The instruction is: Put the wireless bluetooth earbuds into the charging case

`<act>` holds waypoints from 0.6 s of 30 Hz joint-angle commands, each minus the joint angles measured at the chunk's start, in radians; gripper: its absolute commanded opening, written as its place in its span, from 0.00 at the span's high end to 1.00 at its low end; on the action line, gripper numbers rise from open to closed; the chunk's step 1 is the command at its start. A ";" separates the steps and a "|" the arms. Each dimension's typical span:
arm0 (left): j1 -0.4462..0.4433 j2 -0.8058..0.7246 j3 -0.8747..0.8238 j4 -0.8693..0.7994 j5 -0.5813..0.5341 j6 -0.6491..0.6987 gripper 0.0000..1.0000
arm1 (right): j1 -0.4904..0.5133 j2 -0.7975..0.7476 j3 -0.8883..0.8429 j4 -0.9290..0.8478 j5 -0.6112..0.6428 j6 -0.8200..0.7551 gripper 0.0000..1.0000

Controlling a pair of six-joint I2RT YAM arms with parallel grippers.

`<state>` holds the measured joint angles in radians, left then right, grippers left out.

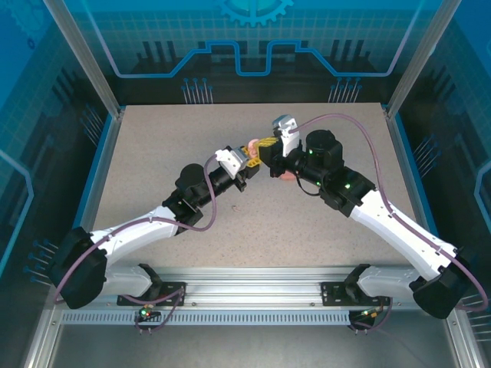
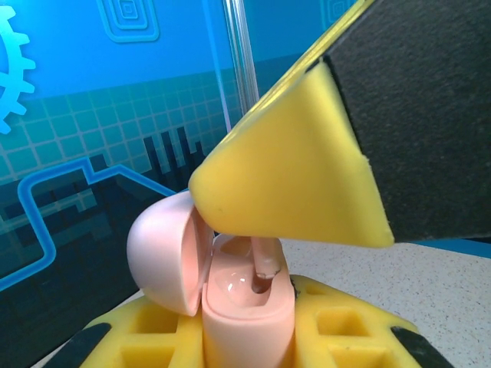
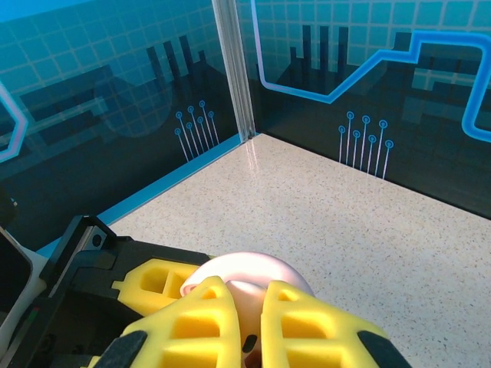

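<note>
biggest first: the speckled table (image 1: 153, 153), with both my arms reaching in from the near edge and meeting around the middle, a bit toward the far side.

my left gripper (image 1: 249, 157) is clamped on the pale pink charging case (image 2: 245, 322). in the left wrist view the yellow fingers (image 2: 345, 330) sit snug on both sides of it, so it's held up off the table with the opening facing up. the lid (image 2: 161, 253) is flipped open and hangs off the left side of the case in that view.

my right gripper (image 3: 249, 326) comes in from the right and sits right over the case. its pads are almost together, just a thin gap, and they're pinching a pinkish-beige earbud (image 2: 265, 264).

the bit that matters: the earbud's stem is the long axis. it stands nearly upright, pointing down, with its lower end just at or inside the socket in the case. so the case is straight below my right gripper, not off to a side. the right arm does the moving and the left only has to hold steady.

my read is the next push goes straight down along the stem, gently. any sideways lean could jam it on the socket rim. can't tell from here if it's fully seated.
</note>
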<state>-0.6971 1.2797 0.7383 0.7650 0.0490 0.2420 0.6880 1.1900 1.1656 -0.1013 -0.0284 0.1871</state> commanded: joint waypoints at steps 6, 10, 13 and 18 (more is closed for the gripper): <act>-0.009 -0.037 0.038 0.016 0.020 -0.004 1.00 | -0.018 0.021 0.009 -0.017 -0.061 -0.038 0.92; -0.009 -0.037 0.041 0.010 0.020 -0.003 1.00 | -0.009 0.033 0.023 -0.068 -0.086 -0.079 0.91; -0.009 -0.037 0.043 0.007 0.017 -0.002 1.00 | -0.009 0.030 0.012 -0.074 -0.086 -0.088 0.91; -0.009 -0.034 0.049 0.002 0.012 -0.002 1.00 | -0.009 0.017 0.000 -0.072 -0.101 -0.094 0.89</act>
<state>-0.6971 1.2797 0.7383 0.7193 0.0494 0.2420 0.6796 1.2114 1.1671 -0.1272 -0.0822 0.1139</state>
